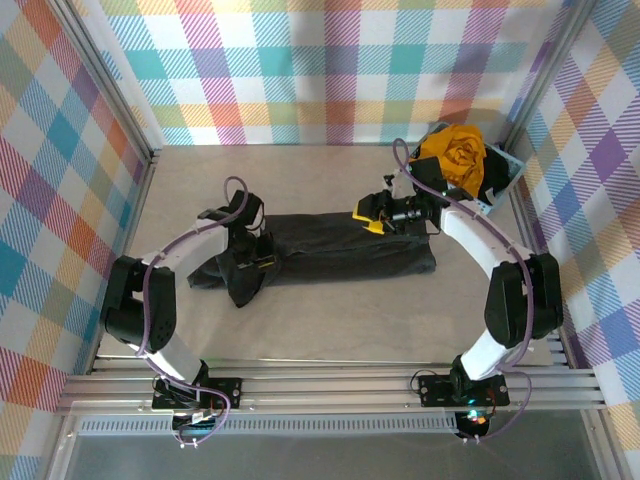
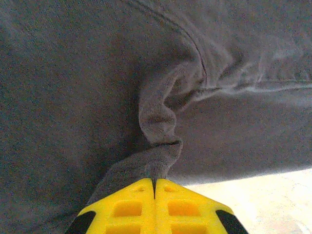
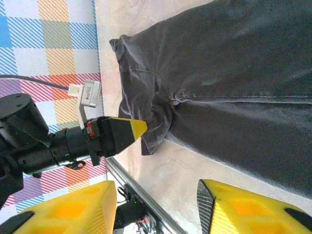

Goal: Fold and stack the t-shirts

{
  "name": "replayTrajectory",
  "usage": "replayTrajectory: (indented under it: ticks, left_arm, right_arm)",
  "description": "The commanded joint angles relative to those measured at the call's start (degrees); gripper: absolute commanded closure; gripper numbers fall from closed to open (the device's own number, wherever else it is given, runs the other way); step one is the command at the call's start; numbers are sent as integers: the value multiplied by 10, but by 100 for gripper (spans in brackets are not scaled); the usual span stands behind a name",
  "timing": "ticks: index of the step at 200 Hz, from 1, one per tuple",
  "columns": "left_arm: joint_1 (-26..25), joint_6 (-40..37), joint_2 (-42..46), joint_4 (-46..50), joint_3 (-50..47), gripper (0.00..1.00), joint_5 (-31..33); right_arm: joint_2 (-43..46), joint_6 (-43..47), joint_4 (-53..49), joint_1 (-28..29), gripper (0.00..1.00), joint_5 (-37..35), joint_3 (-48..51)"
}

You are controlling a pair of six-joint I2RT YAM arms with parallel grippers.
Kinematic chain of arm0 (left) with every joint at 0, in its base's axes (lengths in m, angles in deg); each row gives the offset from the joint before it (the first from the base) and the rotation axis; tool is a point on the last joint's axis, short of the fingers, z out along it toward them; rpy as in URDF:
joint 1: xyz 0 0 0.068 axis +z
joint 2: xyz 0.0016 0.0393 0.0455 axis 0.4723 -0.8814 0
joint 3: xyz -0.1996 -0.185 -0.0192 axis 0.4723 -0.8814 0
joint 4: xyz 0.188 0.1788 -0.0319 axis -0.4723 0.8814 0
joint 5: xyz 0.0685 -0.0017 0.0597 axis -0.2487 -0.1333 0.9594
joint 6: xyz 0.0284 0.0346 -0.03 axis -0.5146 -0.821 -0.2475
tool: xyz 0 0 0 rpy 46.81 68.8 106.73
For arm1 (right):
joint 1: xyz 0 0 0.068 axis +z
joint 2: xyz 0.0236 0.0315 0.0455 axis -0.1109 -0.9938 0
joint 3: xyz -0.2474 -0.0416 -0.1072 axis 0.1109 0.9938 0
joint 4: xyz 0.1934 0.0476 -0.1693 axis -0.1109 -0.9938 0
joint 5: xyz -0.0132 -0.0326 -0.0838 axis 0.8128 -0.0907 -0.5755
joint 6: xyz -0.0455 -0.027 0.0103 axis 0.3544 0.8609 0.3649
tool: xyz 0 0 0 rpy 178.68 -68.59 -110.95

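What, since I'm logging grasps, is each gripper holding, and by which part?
Left gripper: shut on a bunched fold at the dark t-shirt's edge. Right gripper: open, holding nothing.

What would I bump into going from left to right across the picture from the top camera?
First the left arm's elbow → charcoal t-shirt → mustard-yellow t-shirt → right arm's elbow.

1. You're looking at plaid walls (image 1: 330,70) in pastel checks, closing the cell at the back and on both sides.
2. Your tabletop (image 1: 330,320) is pale beige and evenly lit.
3. Aluminium rails (image 1: 330,385) run along its near edge.
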Motion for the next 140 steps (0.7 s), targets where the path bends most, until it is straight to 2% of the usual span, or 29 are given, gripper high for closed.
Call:
replayTrajectory:
  ticks: [1,36,73,98,116,140]
  left_arm:
    - [-22,48,-7,29,-5,100,-17]
    - [-46,66,-25,15,-7,100,-26]
    - [-59,76,-55,0,-9,77,-78]
    - [-57,68,-42,44,-6,61,-70]
    - [-31,70,8,52,-22,56,-65]
    - [60,72,81,46,-50,54,-51]
  right_arm:
    - [-3,17,-9,3,52,20,-13]
    - [6,17,-8,3,52,18,5]
    - [10,11,-9,3,52,12,14]
    - [11,11,-12,3,52,7,11]
    - [9,8,-10,3,52,7,10]
    - [9,26,0,16,52,18,1]
